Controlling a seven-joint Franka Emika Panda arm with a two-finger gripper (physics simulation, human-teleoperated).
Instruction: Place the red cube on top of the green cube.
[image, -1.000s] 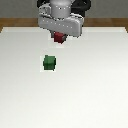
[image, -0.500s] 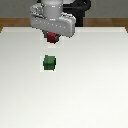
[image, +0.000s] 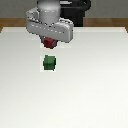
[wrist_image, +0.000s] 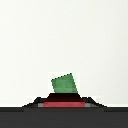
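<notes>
The red cube (image: 49, 43) hangs above the white table, held between the fingers of my gripper (image: 49, 45), which is shut on it. The green cube (image: 49, 62) rests on the table just in front of and below the gripper, apart from the red cube. In the wrist view the green cube (wrist_image: 65, 83) sits tilted on the table beyond the red cube (wrist_image: 63, 104), of which only a thin strip shows between the dark fingers.
The white table (image: 90, 90) stretches around the cubes. The robot's dark base (image: 75, 12) stands at the far edge behind the gripper.
The gripper, with the red cube in it, has moved towards the exterior view's left and slightly nearer, closing on the green cube. The green cube has not moved.
</notes>
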